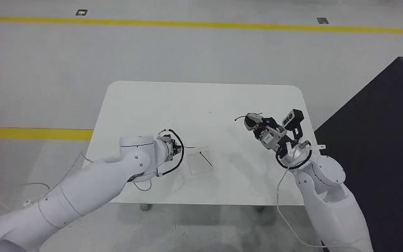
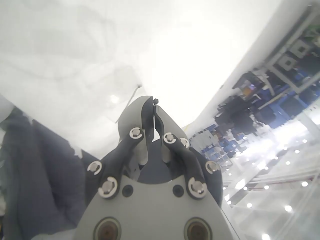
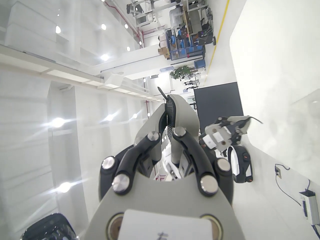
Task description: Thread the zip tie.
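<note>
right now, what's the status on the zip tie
Left gripper shut on a black bit. Right gripper shut on the black zip tie, tip poking out. Grippers apart, not threaded yet. Clear sheet on the table by the left gripper.

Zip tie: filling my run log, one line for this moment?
left pincer shut on black bit | right pincer shut on zip tie | its tip free

White arms point(image 1: 94, 189), grey left gripper point(image 2: 153, 102) (black links)

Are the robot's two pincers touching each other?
No: in the top view the left pincer and the right pincer hang clearly apart over the white table.
</note>
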`<state>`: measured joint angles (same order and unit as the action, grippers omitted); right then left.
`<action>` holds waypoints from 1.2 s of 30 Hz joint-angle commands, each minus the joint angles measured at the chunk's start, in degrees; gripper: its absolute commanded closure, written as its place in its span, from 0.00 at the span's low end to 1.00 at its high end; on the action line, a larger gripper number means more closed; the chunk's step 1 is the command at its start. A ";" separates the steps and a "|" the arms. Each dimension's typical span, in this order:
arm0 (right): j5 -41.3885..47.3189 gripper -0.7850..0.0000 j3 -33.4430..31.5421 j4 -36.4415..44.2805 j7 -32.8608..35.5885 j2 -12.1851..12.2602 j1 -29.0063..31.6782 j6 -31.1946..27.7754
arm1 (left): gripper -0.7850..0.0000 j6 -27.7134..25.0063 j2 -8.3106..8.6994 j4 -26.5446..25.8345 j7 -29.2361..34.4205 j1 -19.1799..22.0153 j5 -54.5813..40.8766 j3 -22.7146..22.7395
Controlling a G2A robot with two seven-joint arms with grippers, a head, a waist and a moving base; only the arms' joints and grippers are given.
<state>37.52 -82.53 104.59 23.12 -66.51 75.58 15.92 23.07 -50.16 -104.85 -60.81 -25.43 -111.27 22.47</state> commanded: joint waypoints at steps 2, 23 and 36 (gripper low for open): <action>-2.37 1.00 0.14 -0.39 2.23 0.35 0.57 3.20 | 1.00 -5.70 0.83 -5.12 -4.52 -3.07 5.60 1.22; -4.97 1.00 2.62 -0.21 1.65 0.28 0.59 3.87 | 1.00 -8.65 1.38 -8.32 -6.24 -7.42 10.98 2.79; -8.50 1.00 4.51 0.06 -5.40 -0.17 1.75 0.56 | 1.00 -8.17 1.44 -9.09 -5.35 -9.49 17.41 3.14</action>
<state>29.30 -78.36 104.58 18.79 -66.60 77.29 16.95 14.93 -48.71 -113.53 -65.97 -34.50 -95.83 25.53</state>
